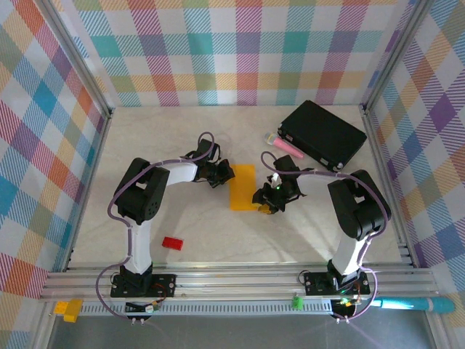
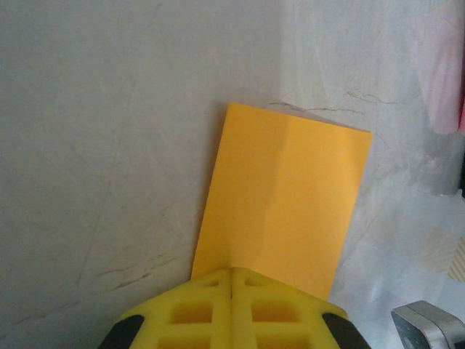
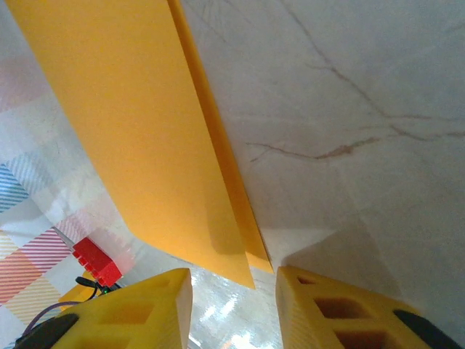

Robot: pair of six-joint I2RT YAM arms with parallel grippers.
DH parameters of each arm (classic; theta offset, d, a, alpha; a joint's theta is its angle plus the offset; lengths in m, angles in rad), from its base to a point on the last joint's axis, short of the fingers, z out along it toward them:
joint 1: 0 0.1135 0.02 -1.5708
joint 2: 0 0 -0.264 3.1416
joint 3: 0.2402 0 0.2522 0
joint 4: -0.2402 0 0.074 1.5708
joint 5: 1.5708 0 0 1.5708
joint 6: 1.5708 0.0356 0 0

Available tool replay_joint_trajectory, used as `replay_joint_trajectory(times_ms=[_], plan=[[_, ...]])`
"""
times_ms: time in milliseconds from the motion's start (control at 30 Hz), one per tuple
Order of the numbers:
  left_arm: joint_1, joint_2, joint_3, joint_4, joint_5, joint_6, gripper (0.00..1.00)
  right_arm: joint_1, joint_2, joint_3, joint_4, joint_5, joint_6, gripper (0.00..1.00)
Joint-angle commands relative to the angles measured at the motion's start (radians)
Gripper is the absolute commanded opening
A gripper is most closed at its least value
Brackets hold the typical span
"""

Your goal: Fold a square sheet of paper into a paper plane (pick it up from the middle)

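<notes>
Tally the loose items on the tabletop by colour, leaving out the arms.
Orange-yellow: 1, the folded paper sheet
Red: 1, the small block
Pink: 1, the stick
Black: 1, the box
Total: 4

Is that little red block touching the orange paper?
Apart. The top view shows bare table between the red block and the orange paper.

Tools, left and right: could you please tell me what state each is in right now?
Left tool: closed, tips at the folded paper edge; a pinch cannot be told.
Right tool: open, holding nothing.
</notes>
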State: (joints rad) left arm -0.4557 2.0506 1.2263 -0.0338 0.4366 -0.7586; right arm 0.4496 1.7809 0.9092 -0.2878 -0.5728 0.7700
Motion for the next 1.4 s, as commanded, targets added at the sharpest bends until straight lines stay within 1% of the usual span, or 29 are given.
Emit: replay_joint_trajectory(times_ms=[0,367,467,633,700,833,967,1200,1367], plan=[[0.000,0.016,-0.030,-0.071,-0.062,-0.006,0.00,0.002,0.011,0.004,-0.003,-0.019,-0.008,0.33],[0.000,0.007,-0.034,-0.068,-0.057,-0.006,0.00,0.002,-0.002,-0.004,0.120,-0.086,0.052,0.26],[0.001,0.004,-0.036,-0.069,-0.056,-0.006,0.00,0.002,-0.002,-0.007,0.132,-0.083,0.060,0.24],[0.000,0.000,-0.037,-0.067,-0.053,-0.006,0.00,0.002,-0.009,-0.008,0.118,-0.061,0.063,0.21],[0.001,-0.007,-0.027,-0.070,-0.031,-0.008,0.00,0.002,-0.011,-0.007,0.104,-0.048,0.064,0.19],[0.002,-0.035,0.061,-0.138,0.024,0.035,0.00,0.001,-0.022,-0.003,0.055,-0.024,0.052,0.11],[0.000,-0.084,0.054,-0.099,0.028,0.038,0.01,0.001,-0.031,0.005,0.003,-0.037,0.024,0.03],[0.000,0.010,0.072,-0.107,0.044,0.033,0.00,0.002,-0.031,0.026,-0.013,-0.063,0.025,0.00],[-0.001,0.024,0.060,-0.115,0.033,0.038,0.00,0.004,-0.022,0.053,0.002,-0.099,0.022,0.00]])
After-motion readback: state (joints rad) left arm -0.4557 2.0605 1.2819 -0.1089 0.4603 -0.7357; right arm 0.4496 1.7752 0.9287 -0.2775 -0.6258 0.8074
